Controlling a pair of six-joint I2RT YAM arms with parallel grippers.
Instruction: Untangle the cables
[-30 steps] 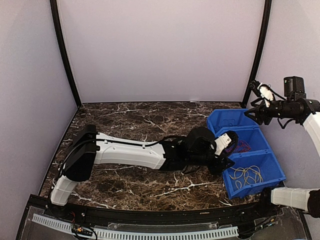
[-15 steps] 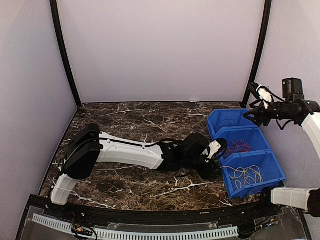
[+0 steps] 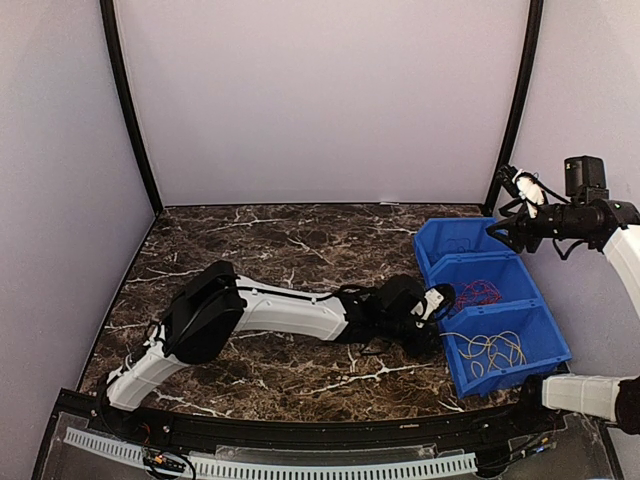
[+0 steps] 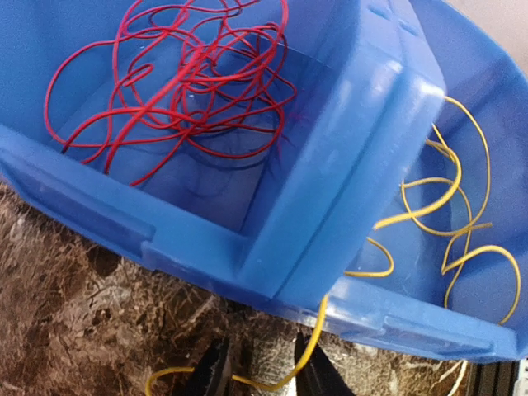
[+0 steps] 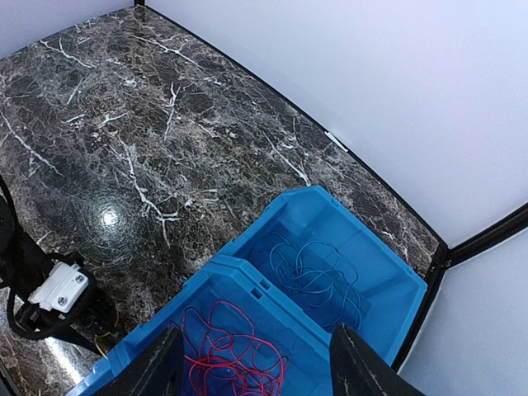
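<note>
**Layout: three-compartment blue plastic bin (image 3: 440,240) at right of frame, on the dark marble table (image 3: 270,240).**

In the top view, the bin's upper compartment holds the tangled blue wire (image 5: 309,272), the middle one the tangled red wire (image 3: 478,292), and the lower one the loose yellow wire (image 3: 492,350). One yellow strand crosses the bin's left wall onto the table and passes between the fingers of the left gripper (image 4: 266,373), just left of the bin.

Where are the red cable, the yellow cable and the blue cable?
red cable (image 4: 191,78): left wrist view, dense middle of the tangle.
yellow cable (image 3: 491,350): top external view, middle of the coil.
blue cable (image 5: 309,272): right wrist view, middle of its loops.
</note>
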